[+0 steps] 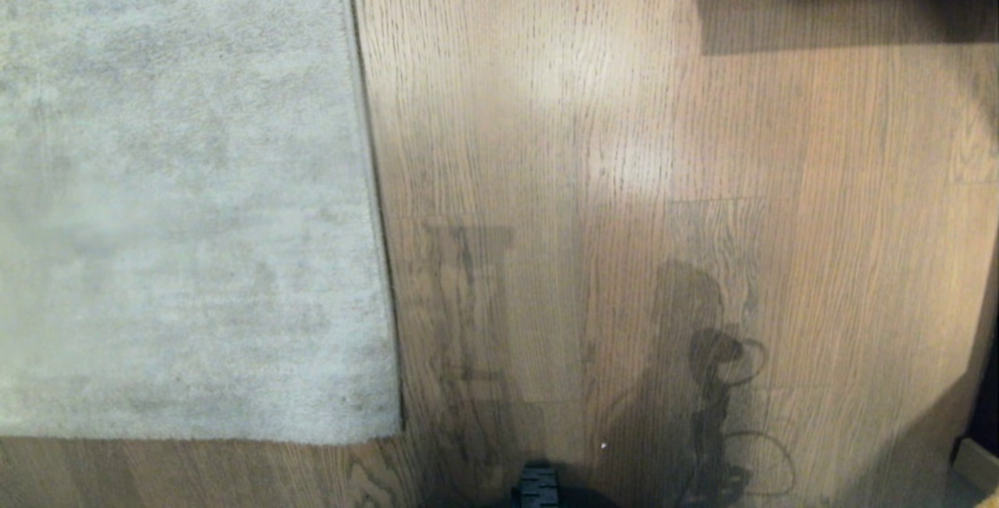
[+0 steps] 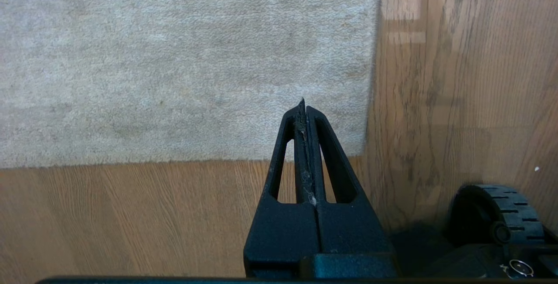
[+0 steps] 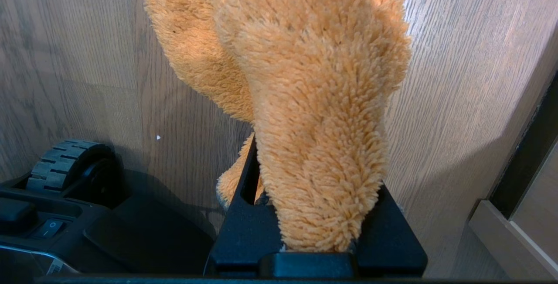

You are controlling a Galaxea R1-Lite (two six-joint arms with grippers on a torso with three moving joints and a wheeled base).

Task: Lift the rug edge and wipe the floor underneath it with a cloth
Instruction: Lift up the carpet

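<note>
The pale grey-beige rug lies flat on the left, and its rug edge runs straight down to a corner near me. Brown wood-grain floor fills the rest of the head view; neither arm shows there, only their shadows. In the left wrist view my left gripper is shut and empty, hanging above the rug's near corner. In the right wrist view my right gripper is shut on the fluffy mustard-tan cloth, which drapes over its fingers and hides the tips, above bare floor.
My base's black wheel sits close to the rug corner and also shows by the right gripper as a wheel. A pale baseboard or furniture edge stands at the right. A dark shadow lies at the far right.
</note>
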